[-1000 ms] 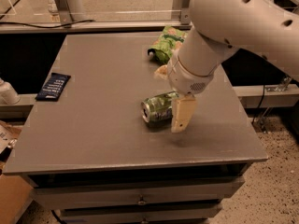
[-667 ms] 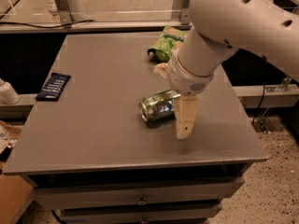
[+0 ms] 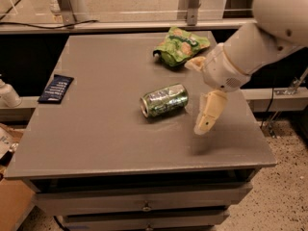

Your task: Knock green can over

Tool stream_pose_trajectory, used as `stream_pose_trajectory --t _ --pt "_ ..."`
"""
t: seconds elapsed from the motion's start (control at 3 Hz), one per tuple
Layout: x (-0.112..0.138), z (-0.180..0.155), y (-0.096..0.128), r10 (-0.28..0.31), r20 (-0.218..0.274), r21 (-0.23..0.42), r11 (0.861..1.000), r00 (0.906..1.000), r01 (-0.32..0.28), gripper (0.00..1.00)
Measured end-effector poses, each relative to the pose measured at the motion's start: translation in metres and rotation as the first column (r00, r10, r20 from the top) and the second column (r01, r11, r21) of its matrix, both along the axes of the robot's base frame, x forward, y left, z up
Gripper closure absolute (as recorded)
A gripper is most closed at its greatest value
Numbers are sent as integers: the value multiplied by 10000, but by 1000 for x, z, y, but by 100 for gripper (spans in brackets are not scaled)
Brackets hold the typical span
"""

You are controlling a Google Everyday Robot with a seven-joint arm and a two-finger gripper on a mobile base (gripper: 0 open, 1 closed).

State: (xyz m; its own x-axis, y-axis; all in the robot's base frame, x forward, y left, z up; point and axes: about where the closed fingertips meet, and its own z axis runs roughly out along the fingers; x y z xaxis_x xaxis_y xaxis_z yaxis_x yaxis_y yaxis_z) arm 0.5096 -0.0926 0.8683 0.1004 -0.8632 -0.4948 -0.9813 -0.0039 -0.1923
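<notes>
The green can (image 3: pixel 164 100) lies on its side near the middle of the grey table (image 3: pixel 101 129), its silver top facing left. My gripper (image 3: pixel 208 113) hangs just to the right of the can, above the table and apart from it, with its pale fingers pointing down. The white arm reaches in from the upper right.
A crinkled green snack bag (image 3: pixel 181 45) lies at the back of the table, behind the gripper. A dark blue flat packet (image 3: pixel 56 88) lies at the left edge. The table's right and front edges are close to the gripper. Drawers sit below the tabletop.
My gripper has moved to the right and up, away from the can. The can stays lying on its side, now fully uncovered.
</notes>
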Motion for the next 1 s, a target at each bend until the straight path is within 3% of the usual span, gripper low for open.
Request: stream_pose_trajectory --t 0.33,0.67,1.0 --pt "12 15 -38 -1324 -373 1433 9802 9905 1365 0" --pt "22 31 -74 -2329 -538 2313 9431 9710 2390 0" --pt "22 31 -74 -2328 -539 2313 9431 9710 2390 0"
